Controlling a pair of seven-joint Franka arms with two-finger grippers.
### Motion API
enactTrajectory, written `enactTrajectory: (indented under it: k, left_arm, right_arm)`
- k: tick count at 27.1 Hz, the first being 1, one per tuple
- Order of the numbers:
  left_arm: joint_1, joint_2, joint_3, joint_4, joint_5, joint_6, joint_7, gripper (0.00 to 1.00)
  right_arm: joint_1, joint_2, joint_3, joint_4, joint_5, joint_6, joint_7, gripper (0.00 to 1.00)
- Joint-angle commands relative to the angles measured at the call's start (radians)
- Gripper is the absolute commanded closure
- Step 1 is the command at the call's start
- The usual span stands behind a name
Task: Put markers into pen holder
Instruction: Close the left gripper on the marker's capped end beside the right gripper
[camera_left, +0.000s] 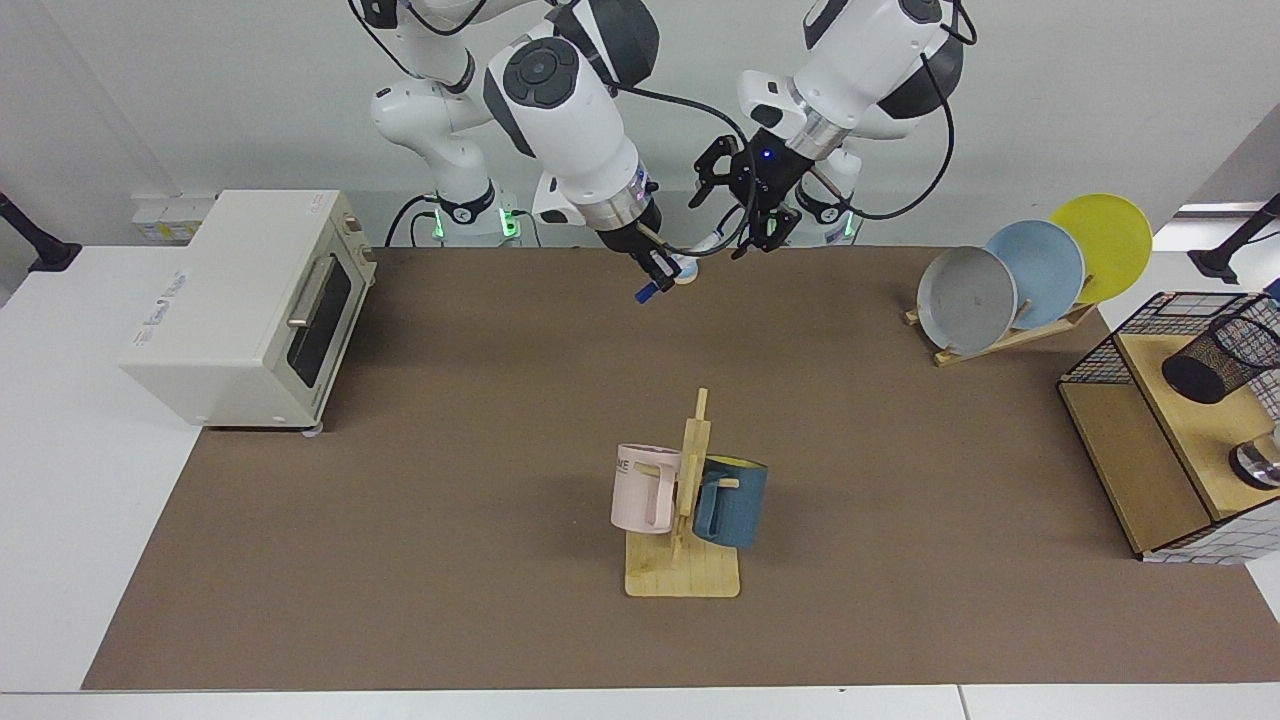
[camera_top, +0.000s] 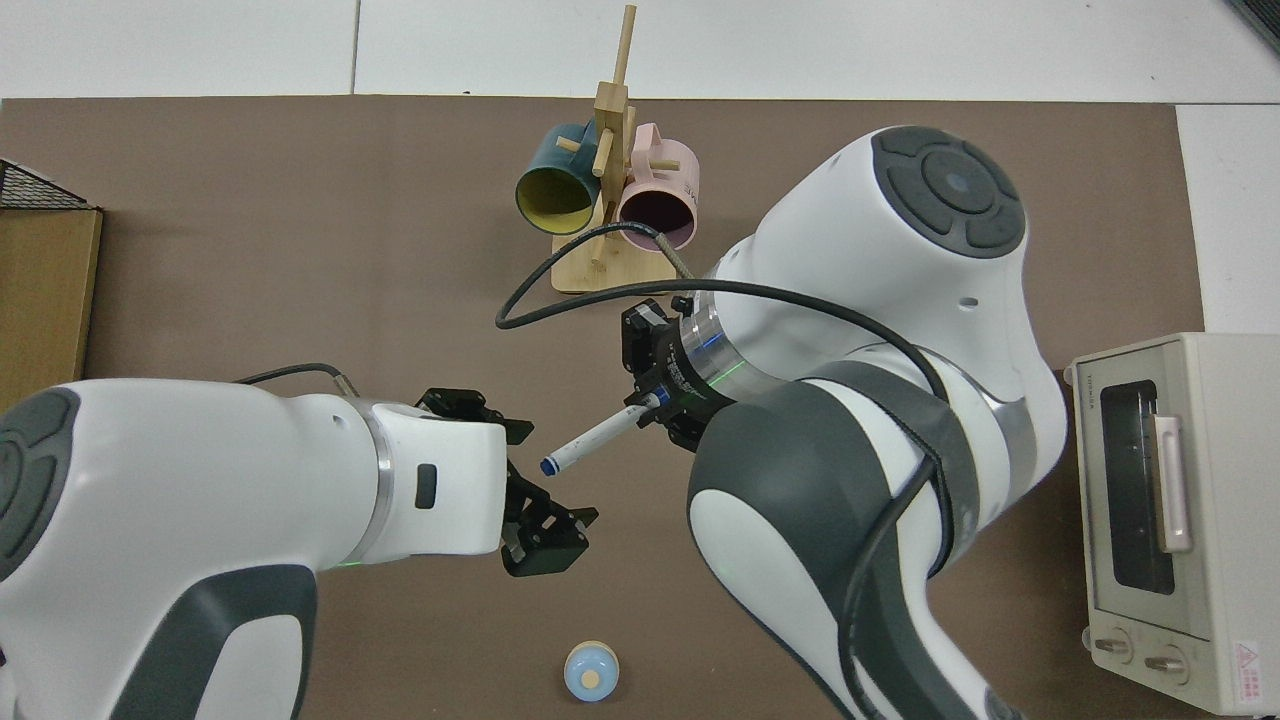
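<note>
My right gripper (camera_left: 652, 275) (camera_top: 655, 400) hangs above the far middle of the mat, shut on the marker (camera_left: 648, 289) (camera_top: 590, 442). The marker is white with a blue end and sticks out at a slant toward the left arm. My left gripper (camera_left: 752, 245) (camera_top: 560, 535) is open and holds nothing. It hovers close beside the marker's free end without touching it. The pen holder (camera_left: 1215, 358), a black mesh cup, lies tilted on the wooden shelf at the far right of the facing view. It is out of the top view.
A mug rack (camera_left: 683, 570) with a pink and a blue mug stands mid-mat. A toaster oven (camera_left: 245, 300) sits at the facing view's left, a plate rack (camera_left: 1010, 335) and a wire basket (camera_left: 1125, 325) at its right. A small blue round object (camera_top: 590, 672) lies under the grippers.
</note>
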Motion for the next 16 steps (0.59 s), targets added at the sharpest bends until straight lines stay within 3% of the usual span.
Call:
enactTrajectory:
  k: [1,6,10,13,16]
  left_arm:
    - [-0.011,-0.031,0.005,-0.047,-0.019,0.033,0.011,0.19]
    - [-0.010,-0.030,0.005,-0.047,-0.027,0.046,0.000,0.24]
    - [-0.005,-0.030,0.007,-0.047,-0.049,0.053,-0.012,0.41]
    - [-0.007,-0.027,0.007,-0.047,-0.049,0.061,-0.031,0.44]
    - [-0.005,-0.027,0.005,-0.047,-0.050,0.064,-0.043,0.53]
  right_arm:
    - [-0.007,-0.002,0.002,0.008,0.025,-0.022,0.025,1.00]
    - [-0.005,-0.013,0.003,0.002,0.020,-0.022,0.019,1.00]
    - [0.007,-0.017,0.009,0.000,0.020,-0.022,0.018,1.00]
    - [0.007,-0.022,0.009,-0.004,0.020,-0.026,0.008,1.00]
    - [0.008,-0.023,0.011,-0.004,0.020,-0.029,0.007,1.00]
